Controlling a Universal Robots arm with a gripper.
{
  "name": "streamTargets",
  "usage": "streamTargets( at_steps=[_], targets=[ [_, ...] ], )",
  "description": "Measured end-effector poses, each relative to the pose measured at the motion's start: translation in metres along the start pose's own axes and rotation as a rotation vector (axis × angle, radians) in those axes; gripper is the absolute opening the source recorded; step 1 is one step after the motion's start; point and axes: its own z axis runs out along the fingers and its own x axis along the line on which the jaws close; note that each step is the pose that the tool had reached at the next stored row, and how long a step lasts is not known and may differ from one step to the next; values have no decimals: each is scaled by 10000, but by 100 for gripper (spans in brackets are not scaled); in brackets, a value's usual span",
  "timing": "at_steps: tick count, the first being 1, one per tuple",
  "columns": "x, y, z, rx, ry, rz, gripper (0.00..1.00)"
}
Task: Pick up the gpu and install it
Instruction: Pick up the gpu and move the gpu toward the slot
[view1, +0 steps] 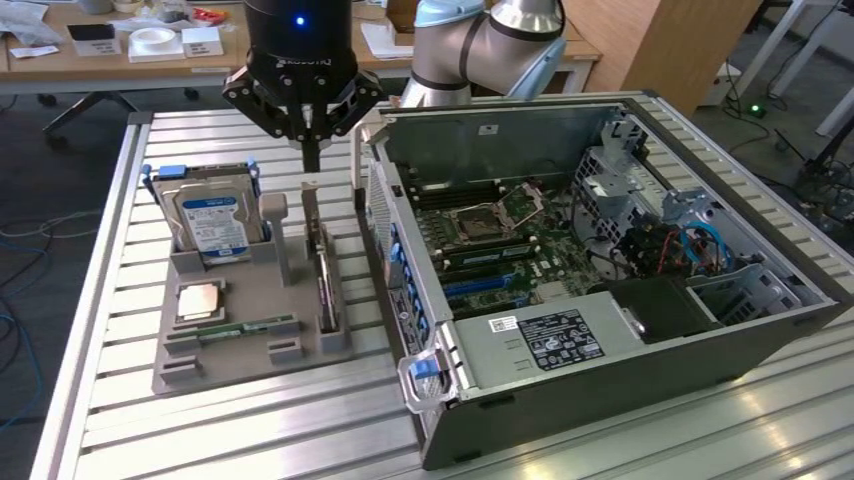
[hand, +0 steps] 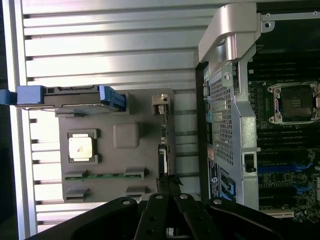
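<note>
the gpu (view1: 322, 275) is standing on its long edge in a slot on the exterior view's right side of the grey holder (view1: 180, 370), which is lying on the slatted bench (view1: 107, 430). its long axis is running from near to far, roughly parallel with the side of the open computer case (view1: 601, 400) just beside it on the right. its pale metal bracket is sitting at the far end and sticking up above the black board. the jaws are pressed together, gripping nothing, and are hanging point-down above the card, nearer than that far bracket end. in the wrist view the card is showing edge-on as a thin dark strip, with the tips of the jaws over one end of it. on the holder's left half, a silver hard drive (view1: 214, 225) with a blue-white label is standing upright at the far side. a square processor (view1: 200, 300) is lying flat nearer, and a narrow green memory stick (view1: 254, 326) is lying along the near part.
</note>
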Motion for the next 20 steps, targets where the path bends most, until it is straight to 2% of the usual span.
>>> streamTargets(
  at_steps=[10, 13, 15, 16, 20],
  targets=[
    [0, 0, 0, -1, -1, -1, 11],
    [0, 0, 0, 0, 0, -1, 29],
    [0, 0, 0, 0, 0, -1, 29],
    [0, 0, 0, 0, 0, -1, 36],
    [0, 0, 0, -1, 0, -1, 36]
  ],
)
